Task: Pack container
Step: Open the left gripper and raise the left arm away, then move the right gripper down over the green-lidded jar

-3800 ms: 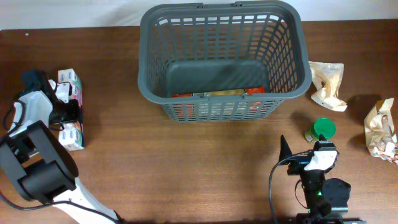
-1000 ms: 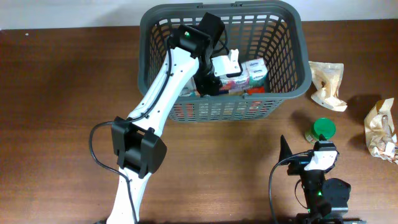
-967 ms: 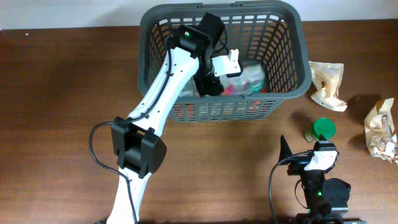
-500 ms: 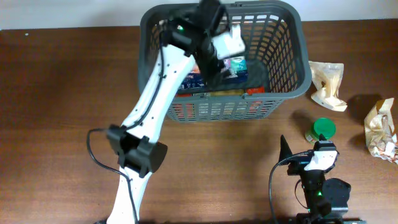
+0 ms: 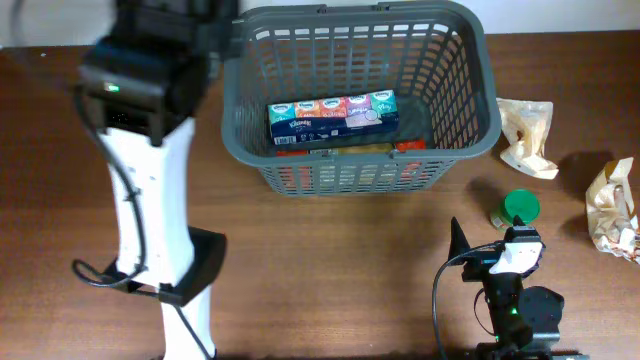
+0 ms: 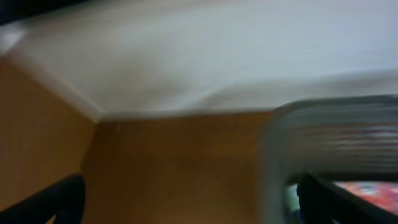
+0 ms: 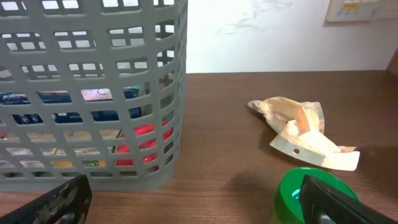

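The container [image 5: 350,178], a large dark grey lattice basket, stands at the back centre of the table. Inside it lies a multi-pack of tissue boxes [image 5: 332,115], on top of red and yellow items [image 5: 410,146]. My left arm [image 5: 150,80] is raised and blurred at the upper left, outside the basket. In the blurred left wrist view my left gripper [image 6: 193,208] is open and empty, with the basket rim [image 6: 329,118] to its right. My right gripper [image 7: 199,211] rests open near the front right, facing the basket wall [image 7: 93,93], with nothing between its fingers.
A green-lidded jar [image 5: 518,208] stands just ahead of my right gripper, close to its right finger [image 7: 348,202]. Two crumpled paper bags [image 5: 527,135] [image 5: 612,205] lie right of the basket. The nearer bag [image 7: 305,130] shows in the right wrist view.
My left gripper opened and let go of the tissue pack, which now lies in the basket. The left arm then rose and swung left, out of the basket. The right arm has not moved.
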Tool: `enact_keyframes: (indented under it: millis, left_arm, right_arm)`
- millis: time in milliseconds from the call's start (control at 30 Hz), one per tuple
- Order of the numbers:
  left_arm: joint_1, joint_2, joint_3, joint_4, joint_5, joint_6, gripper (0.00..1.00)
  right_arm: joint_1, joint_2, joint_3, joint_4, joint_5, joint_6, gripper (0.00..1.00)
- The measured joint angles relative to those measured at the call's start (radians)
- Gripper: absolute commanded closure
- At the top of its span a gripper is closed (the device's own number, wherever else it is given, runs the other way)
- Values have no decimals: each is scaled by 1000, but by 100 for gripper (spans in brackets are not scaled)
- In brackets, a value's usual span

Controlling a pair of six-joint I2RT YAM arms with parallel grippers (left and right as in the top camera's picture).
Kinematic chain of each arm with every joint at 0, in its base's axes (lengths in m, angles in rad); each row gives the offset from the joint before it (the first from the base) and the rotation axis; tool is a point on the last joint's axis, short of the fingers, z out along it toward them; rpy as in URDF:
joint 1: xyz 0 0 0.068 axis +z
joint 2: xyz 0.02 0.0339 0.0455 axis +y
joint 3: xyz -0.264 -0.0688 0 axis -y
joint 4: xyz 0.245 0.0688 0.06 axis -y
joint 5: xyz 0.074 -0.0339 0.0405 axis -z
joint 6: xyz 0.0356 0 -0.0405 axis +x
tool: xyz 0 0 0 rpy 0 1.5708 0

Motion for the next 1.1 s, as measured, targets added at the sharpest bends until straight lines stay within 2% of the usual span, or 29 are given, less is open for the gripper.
enact_keyframes:
  millis: [167,300,467,1100]
  left_arm:
    - [198,3,-13,-58,-44,-134,1]
    - [333,3,-13,-58,-34,-172,1]
    - [460,3,-13,-58,47,-190,1]
    - [479,3,-13,-58,78,-193,1]
  right_arm:
    - [0,0,0,0,0,0,1]
    - [0,0,0,0,0,1,1]
    - [0,0,0,0,0,0,1]
    - [0,0,0,0,0,0,1]
